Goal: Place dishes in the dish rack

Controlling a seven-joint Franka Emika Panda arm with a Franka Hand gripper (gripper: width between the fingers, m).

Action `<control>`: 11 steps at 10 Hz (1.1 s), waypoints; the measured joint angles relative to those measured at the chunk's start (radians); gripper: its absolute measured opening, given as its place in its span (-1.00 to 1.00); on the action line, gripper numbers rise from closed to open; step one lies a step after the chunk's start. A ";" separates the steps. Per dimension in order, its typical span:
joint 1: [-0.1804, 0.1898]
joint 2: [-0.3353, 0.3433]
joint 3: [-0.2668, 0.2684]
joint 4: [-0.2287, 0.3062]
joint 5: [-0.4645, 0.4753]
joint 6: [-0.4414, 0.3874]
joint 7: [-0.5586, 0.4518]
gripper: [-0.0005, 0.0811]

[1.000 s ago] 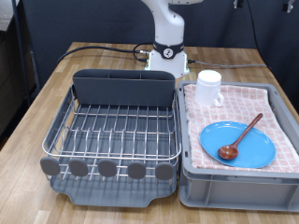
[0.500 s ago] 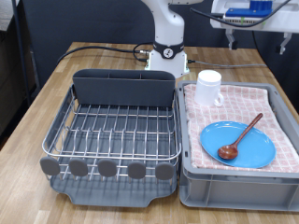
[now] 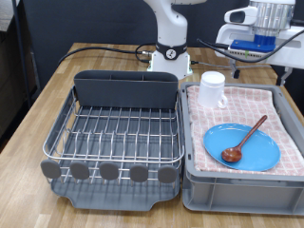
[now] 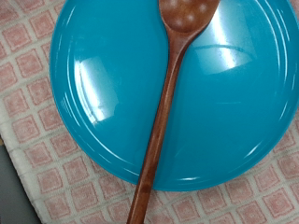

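1. Dish rack [image 3: 114, 133] sits at the exterior view's left on the wooden table [image 3: 57, 76]. Its silver wires and dark grey tray carry nothing. The tall cutlery compartment [image 3: 126, 90] along its far edge also looks unfilled. No dish is racked yet.
2. The robot base [image 3: 171, 52] stands behind the rack, at the exterior view's top centre, cables trailing off to the left.
3. The grey bin [image 3: 242, 180] sits just beside the rack on the exterior view's right. It is lined with a pink checked cloth [image 3: 285, 114], likely padding for the dishes.
4. The white mug [image 3: 212, 89] stands upside down at the bin's far left corner, on the cloth.
5. The light-blue plate [image 3: 242, 147] lies flat on the cloth nearer the camera. The wooden spoon [image 3: 244, 140] rests across it, bowl on the plate and handle angled up toward the right, so the plate props it.
6. The gripper [image 3: 258, 28] hangs high at the exterior view's top right, above the bin and well apart from everything. Its fingers are wide open; nothing is visibly held.
7. The wrist view looks straight down on plate [image 4: 149, 93] and spoon [image 4: 168, 103]; no fingers show.
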 joint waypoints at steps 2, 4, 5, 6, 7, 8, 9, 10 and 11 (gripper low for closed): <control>0.001 0.041 0.002 0.000 -0.031 0.044 0.037 0.98; 0.001 0.080 0.002 0.000 -0.059 0.089 0.060 0.98; 0.001 0.100 0.001 0.000 -0.071 0.111 0.068 0.98; 0.001 0.120 -0.001 0.000 -0.087 0.130 0.080 0.98; 0.001 0.140 -0.005 0.000 -0.113 0.152 0.097 0.98; 0.001 0.161 -0.010 0.000 -0.134 0.170 0.112 0.98; 0.001 0.181 -0.013 0.001 -0.143 0.190 0.119 0.98; 0.001 0.201 -0.017 0.010 -0.150 0.206 0.122 0.98; 0.001 0.201 -0.017 0.010 -0.149 0.204 0.122 0.98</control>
